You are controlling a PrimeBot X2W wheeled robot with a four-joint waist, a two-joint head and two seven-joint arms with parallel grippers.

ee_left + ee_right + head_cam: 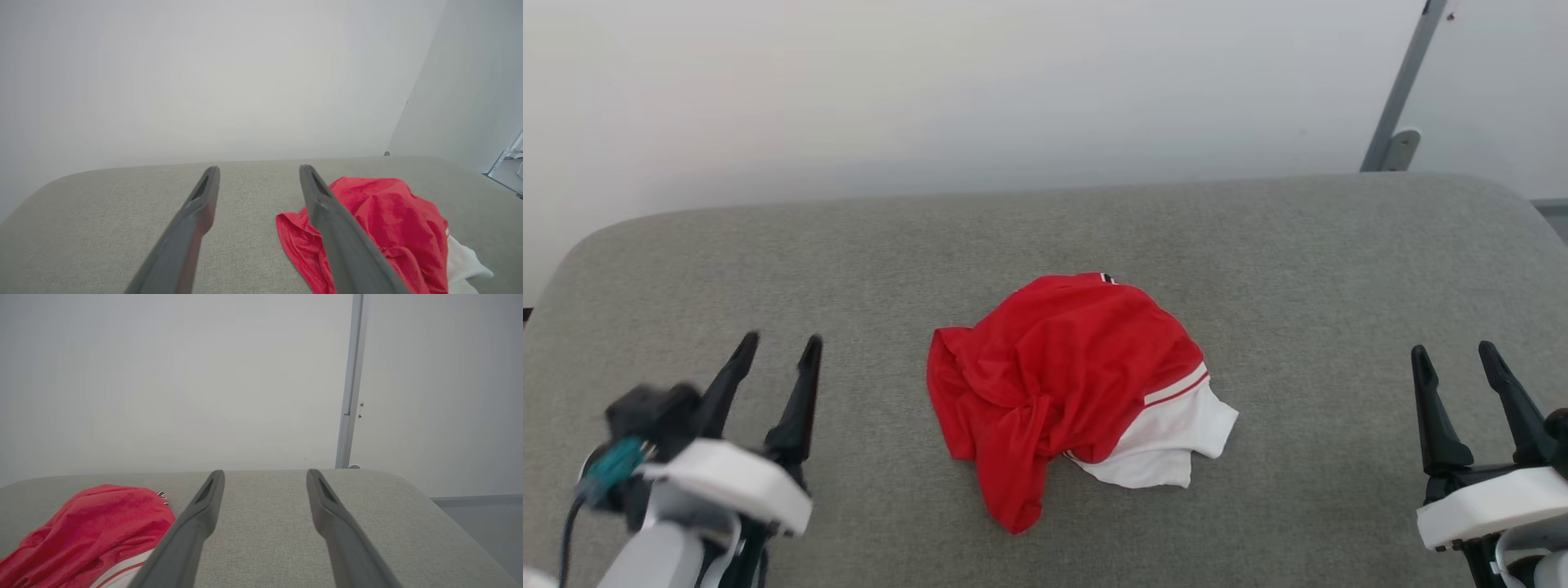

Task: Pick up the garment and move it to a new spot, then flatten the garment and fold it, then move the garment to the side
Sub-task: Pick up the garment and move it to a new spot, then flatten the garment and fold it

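The garment (1062, 384) lies crumpled in a heap at the middle of the grey cushioned surface (1045, 237), bright red with a white panel and a red stripe at its lower right. My left gripper (778, 341) stands open at the lower left, well apart from the cloth. My right gripper (1454, 353) stands open at the lower right, also apart from it. In the left wrist view the garment (392, 220) lies just right of my open left gripper (258, 168). In the right wrist view the garment (90, 531) sits at the lower left of my open right gripper (264, 473).
A pale wall (931, 90) rises behind the surface's far edge. A grey metal post (1405, 90) stands at the back right. Bare grey fabric spreads on both sides of the heap; the surface's corners are rounded.
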